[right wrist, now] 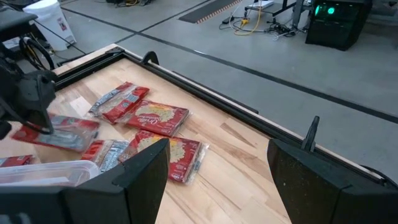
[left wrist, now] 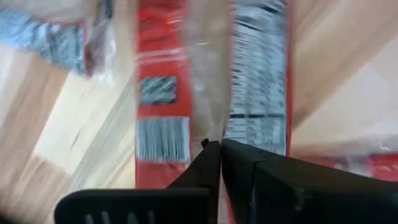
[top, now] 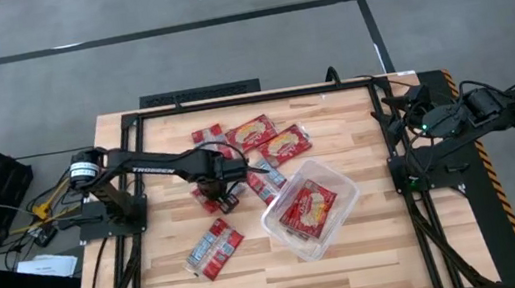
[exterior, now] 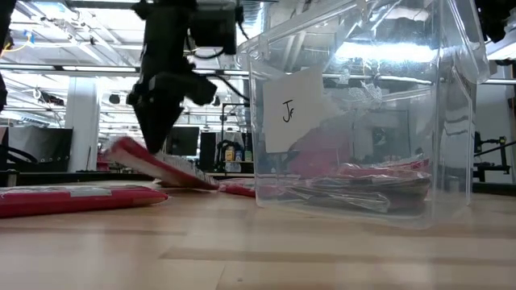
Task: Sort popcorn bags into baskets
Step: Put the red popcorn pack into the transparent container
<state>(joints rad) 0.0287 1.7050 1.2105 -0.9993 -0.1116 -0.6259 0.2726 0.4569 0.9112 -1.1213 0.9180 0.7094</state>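
Observation:
The left gripper stands near the table's middle, left of the clear tub, and is shut on a red popcorn packet. The tub holds a few red packets lying on its floor. Several more packets lie flat on the wood: three toward the far edge, one beside the tub, and one toward the near edge. The right gripper is open and waits over the table's right edge, touching nothing. My left gripper pinches the packet between its two shut fingertips, on the pale, see-through strip that runs down the middle of the packet's printed back. The fingers come from above, pointing down. The packet sits tilted: its end away from the tub is raised, and its end toward the tub is low at the table.
A black frame rail runs round the wooden table. The tub carries a white paper label on its wall. Another packet lies flat close to the low camera. Bare wood shows at the near left.

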